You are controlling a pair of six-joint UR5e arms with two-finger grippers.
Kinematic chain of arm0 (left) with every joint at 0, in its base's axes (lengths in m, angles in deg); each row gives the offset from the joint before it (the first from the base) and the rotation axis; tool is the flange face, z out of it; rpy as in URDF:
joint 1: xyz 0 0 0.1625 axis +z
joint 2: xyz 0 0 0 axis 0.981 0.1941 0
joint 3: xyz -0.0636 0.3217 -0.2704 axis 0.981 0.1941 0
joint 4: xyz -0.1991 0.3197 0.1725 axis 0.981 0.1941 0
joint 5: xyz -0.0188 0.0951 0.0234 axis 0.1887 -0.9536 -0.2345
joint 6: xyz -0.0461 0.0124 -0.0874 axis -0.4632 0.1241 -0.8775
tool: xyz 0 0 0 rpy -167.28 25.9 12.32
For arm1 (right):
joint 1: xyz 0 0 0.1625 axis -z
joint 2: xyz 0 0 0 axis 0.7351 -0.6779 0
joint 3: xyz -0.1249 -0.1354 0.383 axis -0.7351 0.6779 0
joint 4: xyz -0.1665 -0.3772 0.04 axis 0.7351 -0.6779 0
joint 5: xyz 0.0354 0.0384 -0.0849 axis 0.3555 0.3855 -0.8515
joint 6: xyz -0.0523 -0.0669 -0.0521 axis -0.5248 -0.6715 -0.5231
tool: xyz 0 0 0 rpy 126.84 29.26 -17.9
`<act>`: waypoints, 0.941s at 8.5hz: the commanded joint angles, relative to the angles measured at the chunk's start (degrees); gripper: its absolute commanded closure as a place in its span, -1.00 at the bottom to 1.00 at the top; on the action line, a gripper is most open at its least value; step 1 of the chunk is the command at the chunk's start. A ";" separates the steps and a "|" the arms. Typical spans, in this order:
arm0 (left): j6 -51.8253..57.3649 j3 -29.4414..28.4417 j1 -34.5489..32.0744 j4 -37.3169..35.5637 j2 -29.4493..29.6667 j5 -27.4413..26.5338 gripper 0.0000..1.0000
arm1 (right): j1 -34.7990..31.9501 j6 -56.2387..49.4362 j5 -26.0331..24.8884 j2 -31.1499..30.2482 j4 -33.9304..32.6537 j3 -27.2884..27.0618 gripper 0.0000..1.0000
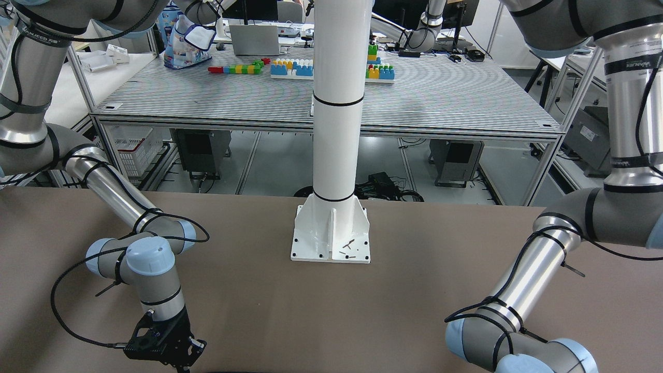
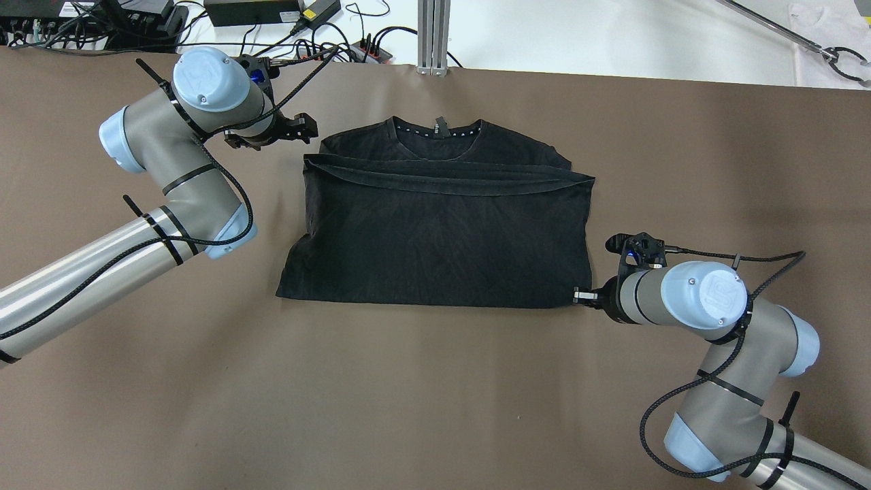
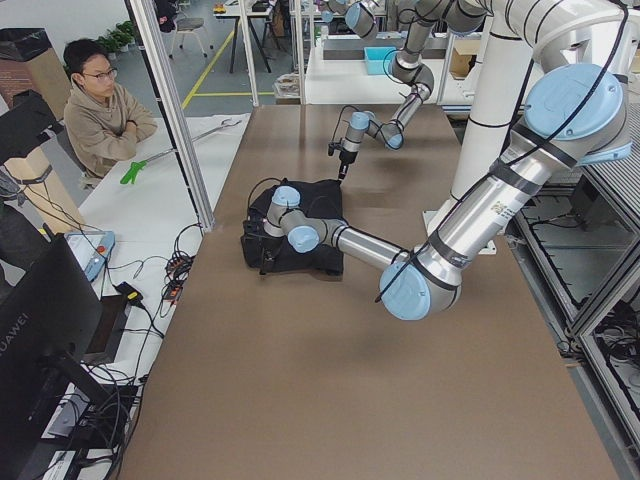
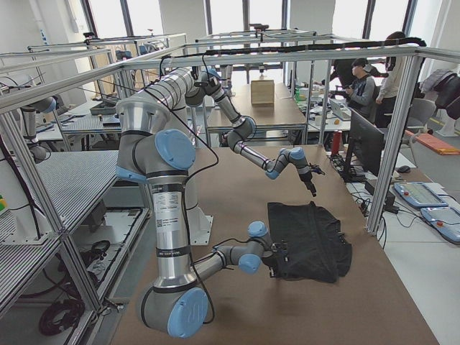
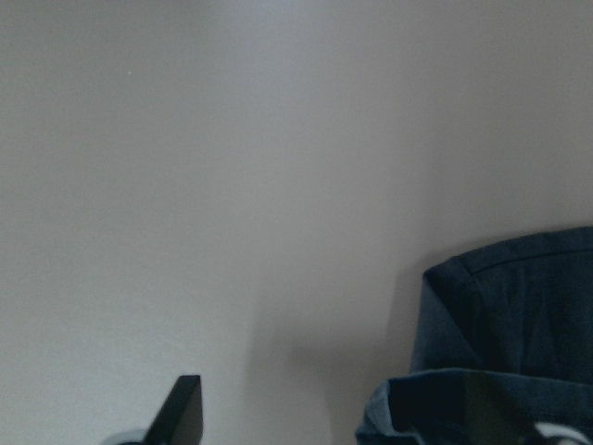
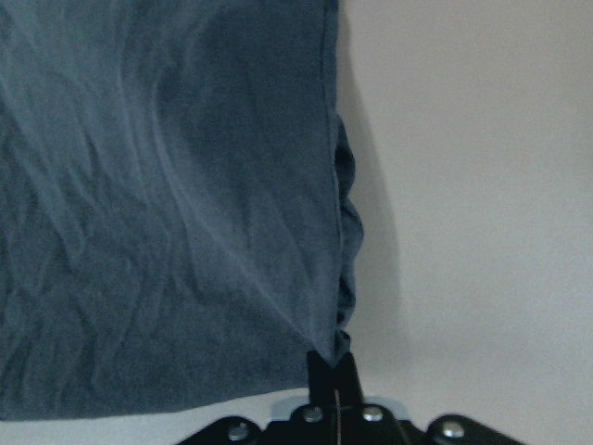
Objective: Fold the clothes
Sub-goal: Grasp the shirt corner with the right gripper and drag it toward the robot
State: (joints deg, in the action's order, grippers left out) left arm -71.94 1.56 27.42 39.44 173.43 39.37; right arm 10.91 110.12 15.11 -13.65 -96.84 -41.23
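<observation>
While the overhead view shows the shirt [image 2: 442,231] lying flat on the bench [image 2: 435,408], its collar [image 2: 435,128] points away from the robot. The folded shape's long axis runs crosswise, from the left gripper's [image 2: 304,129] side to the right gripper's [image 2: 580,297] side. A doubled fold [image 2: 449,178] crosses it just below the collar. The shirt's near right corner sits at the right gripper's tips. Its far left corner lies just beside the left gripper, on the inward side.

From the right wrist camera, that gripper is pinched closed with the corner of the cloth caught between its tips, and the side hem runs straight away from it.

From the left wrist camera, the left gripper stands wide apart and holds nothing. The layered shirt corner lies ahead of it, toward one finger [image 5: 182,415] less than the other.

The step in hand looks like a sideways fold. To do it well, the left gripper should stay clear while the right gripper keeps hold of its corner. The right gripper alone should then lift its corner, so the crosswise fold does not slip.
</observation>
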 commanded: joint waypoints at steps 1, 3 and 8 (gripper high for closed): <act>-0.61 0.17 0.24 -0.02 0.11 -0.09 -0.99 | -0.69 2.79 3.38 -1.22 -8.17 -9.51 1.00; -0.61 0.35 0.24 -0.02 0.20 0.00 -0.99 | 4.64 10.96 2.16 -2.44 -15.83 -18.04 1.00; -0.35 0.35 0.24 -0.02 0.55 0.09 -0.99 | 26.44 23.20 -11.09 -5.26 -18.41 -25.81 1.00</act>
State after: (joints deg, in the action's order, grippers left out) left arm -72.27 1.89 27.66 39.46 173.78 39.38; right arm 28.73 129.11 11.74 -18.73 -114.42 -65.11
